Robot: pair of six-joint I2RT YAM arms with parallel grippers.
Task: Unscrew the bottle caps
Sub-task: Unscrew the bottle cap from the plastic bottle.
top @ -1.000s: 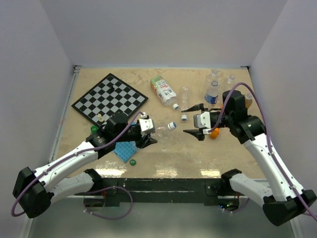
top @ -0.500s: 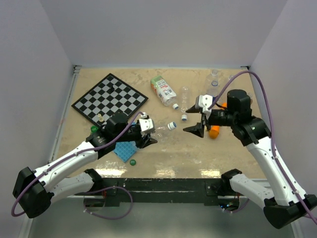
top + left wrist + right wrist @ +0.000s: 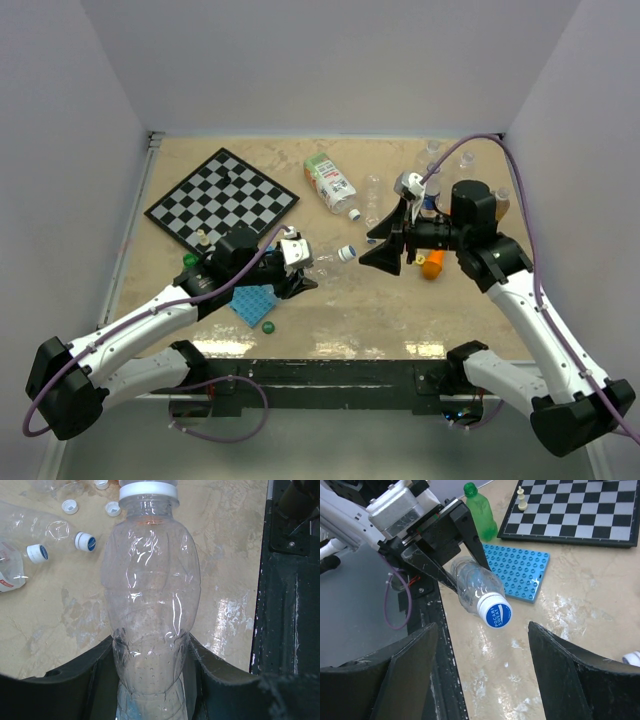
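Note:
My left gripper (image 3: 300,272) is shut on a clear plastic bottle (image 3: 150,580) and holds it off the table, neck pointing right. The bottle's white-and-blue cap (image 3: 495,611) is on its neck; it also shows in the top view (image 3: 347,254) and the left wrist view (image 3: 148,490). My right gripper (image 3: 372,245) is open and empty, just right of the cap and facing it, with the jaws wide to either side (image 3: 482,680). A capped clear bottle (image 3: 50,530) and a labelled bottle (image 3: 330,182) lie behind.
A chessboard (image 3: 222,200) lies at the back left. A blue studded plate (image 3: 252,303), a green bottle (image 3: 480,510) and a loose green cap (image 3: 267,325) are near my left arm. An orange toy (image 3: 432,266) and upright bottles (image 3: 430,185) are beside my right arm. Loose caps (image 3: 69,506) lie mid-table.
My right gripper has turned in place to face the held bottle's cap. My left arm and the bottle have not moved.

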